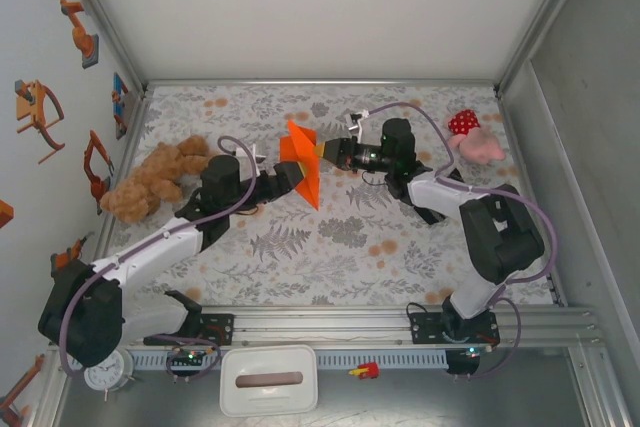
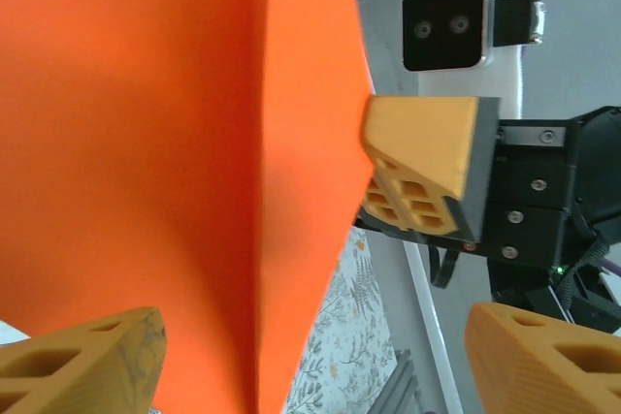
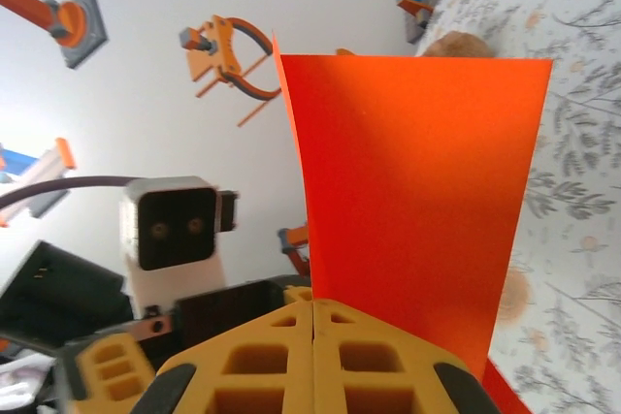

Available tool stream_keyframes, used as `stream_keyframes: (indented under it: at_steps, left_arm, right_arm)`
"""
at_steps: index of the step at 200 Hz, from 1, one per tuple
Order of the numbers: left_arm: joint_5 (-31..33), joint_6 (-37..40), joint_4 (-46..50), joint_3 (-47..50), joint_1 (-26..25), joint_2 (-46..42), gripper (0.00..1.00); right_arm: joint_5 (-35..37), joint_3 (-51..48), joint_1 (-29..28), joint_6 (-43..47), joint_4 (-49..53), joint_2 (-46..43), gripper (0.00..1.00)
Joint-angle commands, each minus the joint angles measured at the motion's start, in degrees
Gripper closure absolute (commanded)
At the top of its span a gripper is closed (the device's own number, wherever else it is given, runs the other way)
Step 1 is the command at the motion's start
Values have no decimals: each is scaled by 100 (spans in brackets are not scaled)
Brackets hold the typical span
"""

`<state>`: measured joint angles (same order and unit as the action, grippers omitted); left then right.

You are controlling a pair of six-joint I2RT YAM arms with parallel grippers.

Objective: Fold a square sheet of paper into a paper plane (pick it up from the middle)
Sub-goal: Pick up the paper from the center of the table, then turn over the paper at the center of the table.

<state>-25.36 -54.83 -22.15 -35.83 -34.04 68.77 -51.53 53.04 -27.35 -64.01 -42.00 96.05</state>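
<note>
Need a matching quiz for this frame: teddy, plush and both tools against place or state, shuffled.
1 teddy
2 plush
3 right tool
4 left tool

a shut on paper
b left side of table
c open
d far right of table

Pairs: 1-b, 2-d, 3-a, 4-c

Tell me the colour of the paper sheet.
The paper sheet is plain bright orange; the left wrist view shows it best.
</note>
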Motion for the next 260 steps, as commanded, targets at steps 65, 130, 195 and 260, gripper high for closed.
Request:
stream_keyframes:
  at_steps: [65,130,195,260]
  left_arm:
    - [-768,-38,-747,-688,-23,766,46]
    - [-875,0,-1110,-429,-15,625,58]
    - [-804,118,-876,-411,-5,530,75]
    - [-442,492,-85,-546,10,399,86]
  right_arm:
    - [-204,-103,-7,-816,-1172,39,100]
    - [-110,-153,72,-815,-1171,-54,100]
    - [-98,-206,118,-816,-1171,-62,98]
    - [-93,-555,581,-767,-1098,-430,71]
